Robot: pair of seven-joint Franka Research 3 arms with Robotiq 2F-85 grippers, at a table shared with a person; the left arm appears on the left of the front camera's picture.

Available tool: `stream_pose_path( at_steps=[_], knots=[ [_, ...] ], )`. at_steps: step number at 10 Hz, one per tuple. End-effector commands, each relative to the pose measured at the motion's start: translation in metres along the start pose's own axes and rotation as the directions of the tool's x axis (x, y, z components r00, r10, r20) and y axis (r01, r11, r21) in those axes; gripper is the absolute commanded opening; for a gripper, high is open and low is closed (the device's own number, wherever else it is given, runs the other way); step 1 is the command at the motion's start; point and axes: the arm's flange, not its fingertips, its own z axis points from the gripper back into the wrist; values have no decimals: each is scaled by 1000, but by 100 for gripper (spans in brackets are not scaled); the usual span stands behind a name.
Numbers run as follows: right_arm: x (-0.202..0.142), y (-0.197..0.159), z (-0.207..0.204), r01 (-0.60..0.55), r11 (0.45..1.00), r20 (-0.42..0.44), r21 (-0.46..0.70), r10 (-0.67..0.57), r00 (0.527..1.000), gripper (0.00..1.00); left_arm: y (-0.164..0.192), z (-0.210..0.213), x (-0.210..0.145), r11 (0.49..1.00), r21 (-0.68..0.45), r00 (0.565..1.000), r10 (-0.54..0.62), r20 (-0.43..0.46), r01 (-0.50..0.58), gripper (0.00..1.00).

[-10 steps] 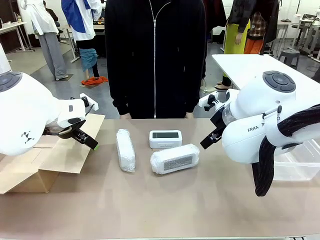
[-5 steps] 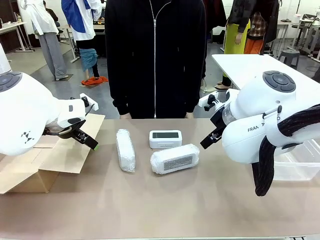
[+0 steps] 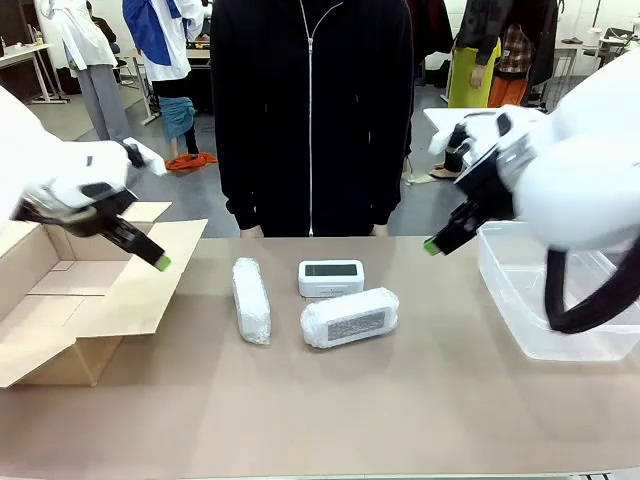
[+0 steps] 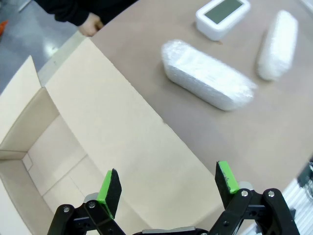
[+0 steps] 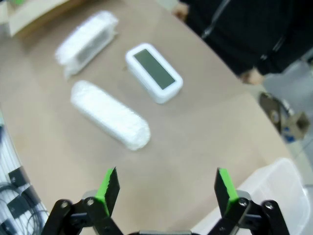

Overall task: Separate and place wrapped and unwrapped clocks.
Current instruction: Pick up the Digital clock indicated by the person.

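Both arms have pulled up and outward in the front view, while the clocks lie as before. The left claw [image 3: 153, 257] hangs over the open cardboard box [image 3: 60, 300], and the right claw [image 3: 438, 241] hangs beside the clear plastic bin [image 3: 545, 310]. On the table [image 3: 320, 420], near the person [image 3: 310, 110], sits the bare clock [image 3: 331, 277]; the right wrapped clock [image 3: 350, 317] lies just in front of it and the left wrapped clock [image 3: 251, 300] to its left

From the left wrist, the left claw [image 4: 168, 183] is spread wide and empty above a box flap [image 4: 98, 122], with the left wrapped clock [image 4: 208, 81], right wrapped clock [image 4: 279, 44] and bare clock [image 4: 222, 17] beyond

From the right wrist, the right claw [image 5: 166, 188] is likewise spread and empty over bare table, the right wrapped clock [image 5: 110, 114] nearest, then the bare clock [image 5: 154, 72] and the left wrapped clock [image 5: 85, 43]
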Motion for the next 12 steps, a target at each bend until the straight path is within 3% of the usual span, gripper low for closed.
stream_pose_path(
  at_steps=[1,3,6,8,10,11,12],
  knots=[
    [-30,-4,33,-83,990,87,118,73,994,100,2,33,-35,992,-126,999,-30,18,32,100],
    [-46,2,55,-127,980,152,151,104,983,100,-5,49,-54,977,-196,995,-71,68,84,100],
    [-59,10,62,-168,966,176,198,134,975,100,-9,59,-71,962,-206,977,-153,146,181,100],
    [-62,16,59,-201,950,179,239,161,971,100,-11,59,-74,962,-207,975,-148,164,180,100],
    [-58,20,53,-153,971,154,184,125,980,100,-8,58,-69,957,-241,978,-118,173,159,100],
    [-34,-5,70,-184,956,168,227,148,975,100,11,83,-29,969,-180,980,-144,136,167,100],
    [-34,-5,70,-184,956,168,227,148,975,100,11,83,-29,969,-180,980,-144,136,167,100]
  ],
)
